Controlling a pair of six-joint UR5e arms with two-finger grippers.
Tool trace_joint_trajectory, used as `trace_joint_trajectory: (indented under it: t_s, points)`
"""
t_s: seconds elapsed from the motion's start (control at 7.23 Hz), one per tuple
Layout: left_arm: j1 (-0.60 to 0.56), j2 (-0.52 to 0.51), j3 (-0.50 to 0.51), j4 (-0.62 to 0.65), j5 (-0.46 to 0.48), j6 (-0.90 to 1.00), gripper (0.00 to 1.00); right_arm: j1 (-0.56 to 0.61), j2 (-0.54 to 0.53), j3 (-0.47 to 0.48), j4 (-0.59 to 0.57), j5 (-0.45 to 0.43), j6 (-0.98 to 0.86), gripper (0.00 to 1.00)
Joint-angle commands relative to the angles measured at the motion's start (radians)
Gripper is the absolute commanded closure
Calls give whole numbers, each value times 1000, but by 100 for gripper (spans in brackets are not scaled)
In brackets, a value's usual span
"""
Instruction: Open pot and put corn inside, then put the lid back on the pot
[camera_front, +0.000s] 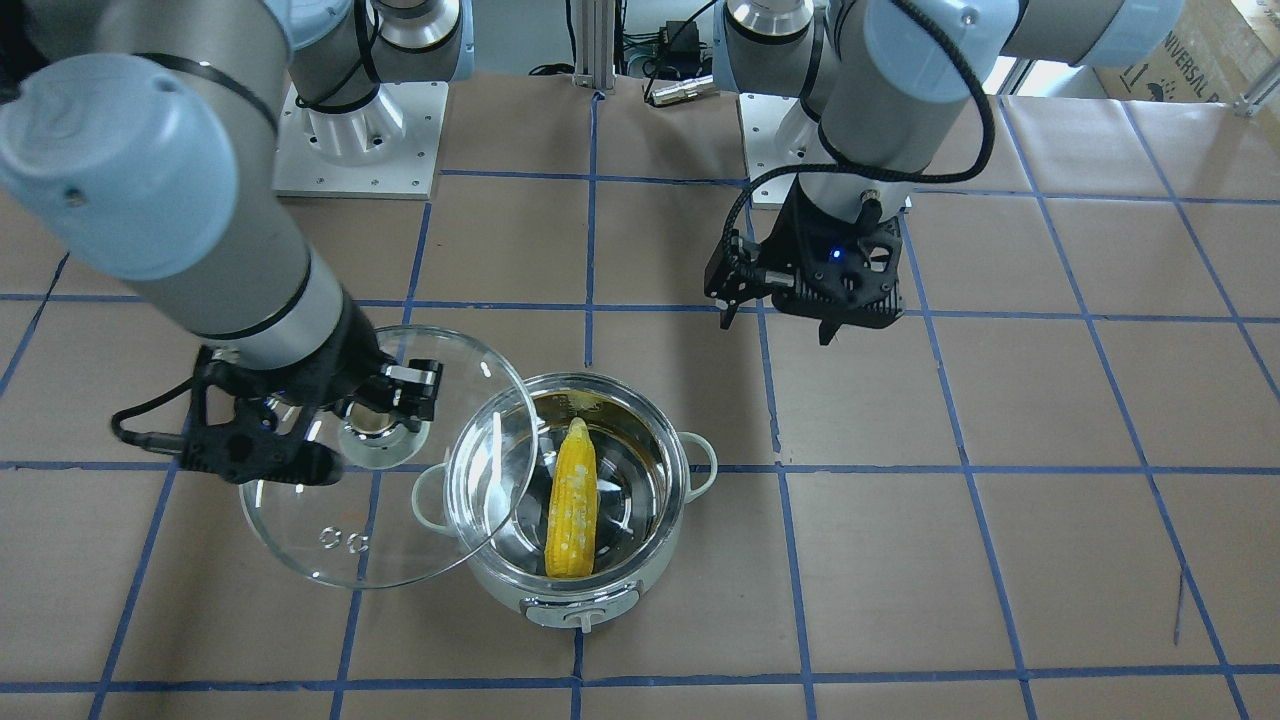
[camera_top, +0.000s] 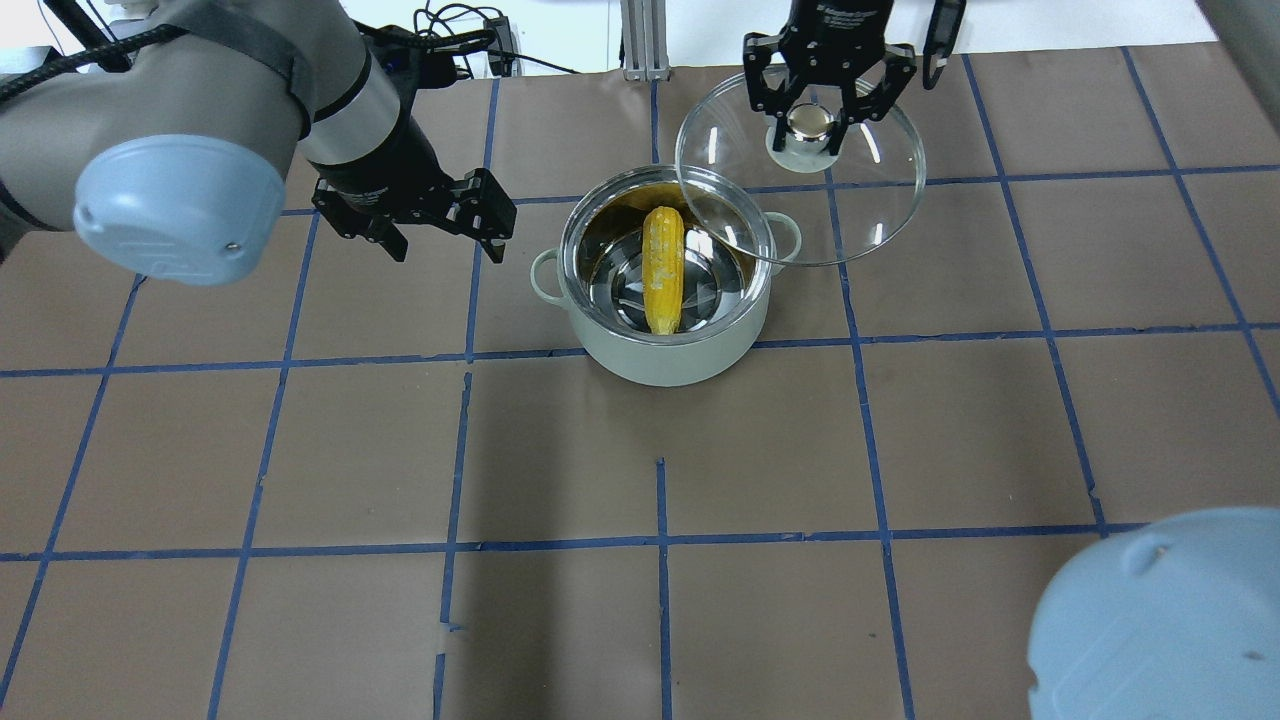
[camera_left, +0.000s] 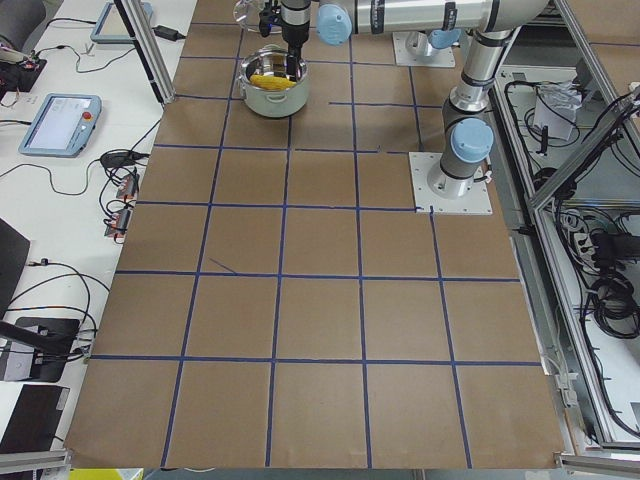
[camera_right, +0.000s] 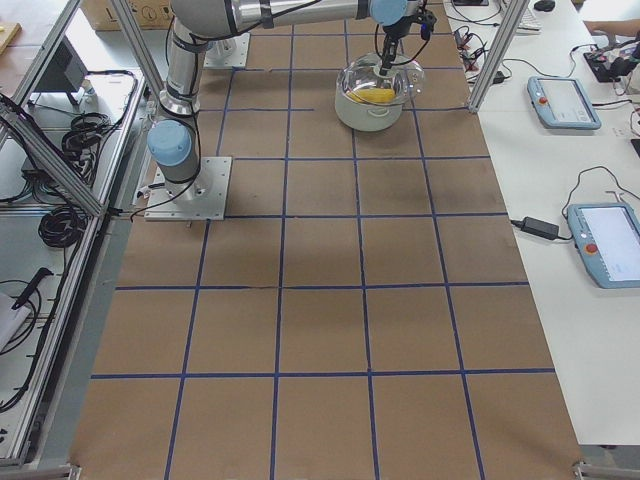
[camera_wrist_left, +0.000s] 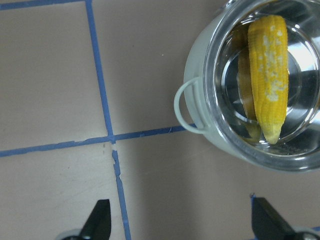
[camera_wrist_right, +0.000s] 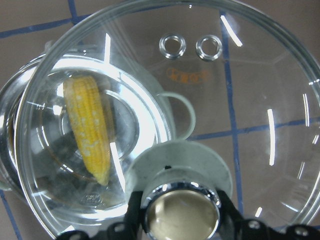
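The pale mint pot (camera_top: 680, 355) stands open on the table, with the yellow corn (camera_top: 663, 270) lying inside on its steel bottom. My right gripper (camera_top: 810, 125) is shut on the knob of the clear glass lid (camera_top: 880, 210) and holds it above the table, beside the pot. The lid's edge overlaps the pot's rim on the robot's right. In the front view the lid (camera_front: 300, 520), the corn (camera_front: 572, 500), the pot (camera_front: 580, 600) and the right gripper (camera_front: 378, 415) show. My left gripper (camera_top: 445, 240) is open and empty, left of the pot. The left wrist view shows the corn (camera_wrist_left: 270, 75).
The table is brown paper with a grid of blue tape. The arm bases stand on white plates (camera_front: 360, 140) at the robot's side. Teach pendants (camera_right: 565, 100) lie on the side tables beyond the table's edge.
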Motion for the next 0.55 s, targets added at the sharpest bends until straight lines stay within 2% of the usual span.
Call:
trace_joint_trajectory:
  t_s: [0.0, 0.42]
  points:
    - [7, 61, 7, -61, -2, 17, 0, 93, 36, 12, -7, 6, 61, 84]
    - [10, 80, 6, -58, -24, 56, 0, 96, 88, 9, -57, 14, 64, 85]
